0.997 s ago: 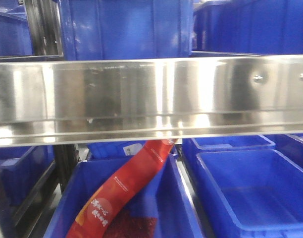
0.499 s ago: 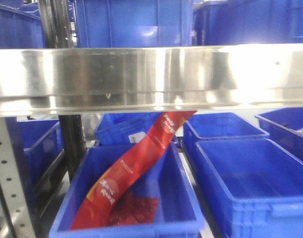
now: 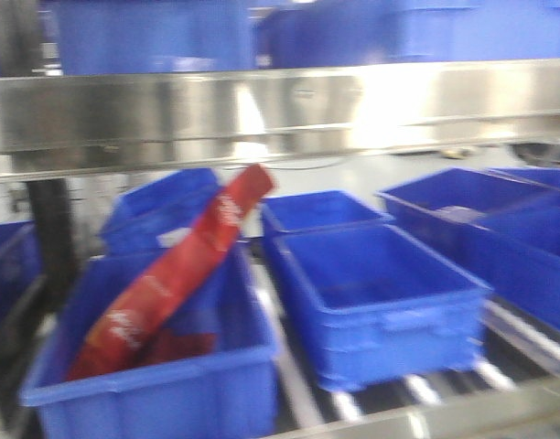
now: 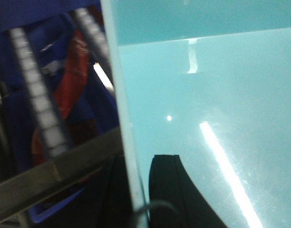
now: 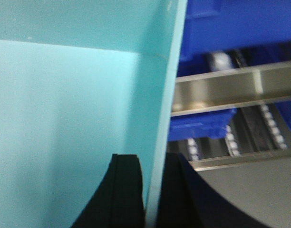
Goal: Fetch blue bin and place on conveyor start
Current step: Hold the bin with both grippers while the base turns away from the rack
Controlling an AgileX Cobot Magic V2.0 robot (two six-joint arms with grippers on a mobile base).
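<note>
turquoise smooth-plastic rectangular bin (image 4: pixel 207 95) hangs between my two arms: left tool (image 4: pixel 136 190) clamped astride its left wall, right tool (image 5: pixel 152 190) clamped astride its right wall; conveyor belt not in sight.

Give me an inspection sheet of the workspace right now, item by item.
Surface: roller shelf under a stainless rail; front view blurred.
Job's things: blue bin held between both hands, empty where visible; conveyor start not clearly seen.
Clutter: red packet leaning tilted in a dark blue crate; the crate beside it looks empty.
Hands: left hand and right hand each shut on a bin wall, one finger inside, one outside.
Cables: thin grey cable by the left hand.
Surroundings: more dark blue crates on the upper shelf.
</note>
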